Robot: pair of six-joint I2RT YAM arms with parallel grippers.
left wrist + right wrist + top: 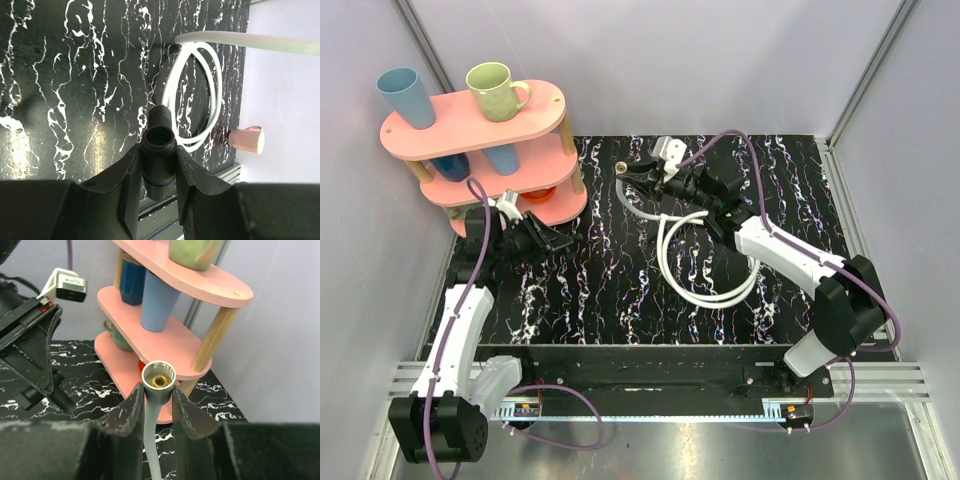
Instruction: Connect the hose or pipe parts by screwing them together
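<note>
Jaws of the left gripper [158, 152] are closed snugly on a short black threaded fitting [159, 136], gripping its smooth collar so that the threaded, open end sticks out past the fingertips. It hangs near the left edge of the tabletop [610, 290], just beside the pink rack [470, 115] in the far left corner. Whether any hose trails from this black piece cannot be told. Jaws of the right gripper [157, 390] are likewise closed, on the neck just under a silvery fitting [159, 375] whose open mouth faces up; it is held above the far edge, about the middle. From it the white hose [666, 250] drops and lies in loose loops right of the tabletop's middle. The hose looks light, soft and springy, so it will likely drag, twist and wind up as the fitting turns, and it is a poor place to grip. The rigid ends are the right hold, as both arms have them. The metal fitting is probably smooth and may slip round under torque. The black part looks like plastic, so its threads could cross if the two mouths meet at a tilt; squaring the axes first seems wise.
</note>
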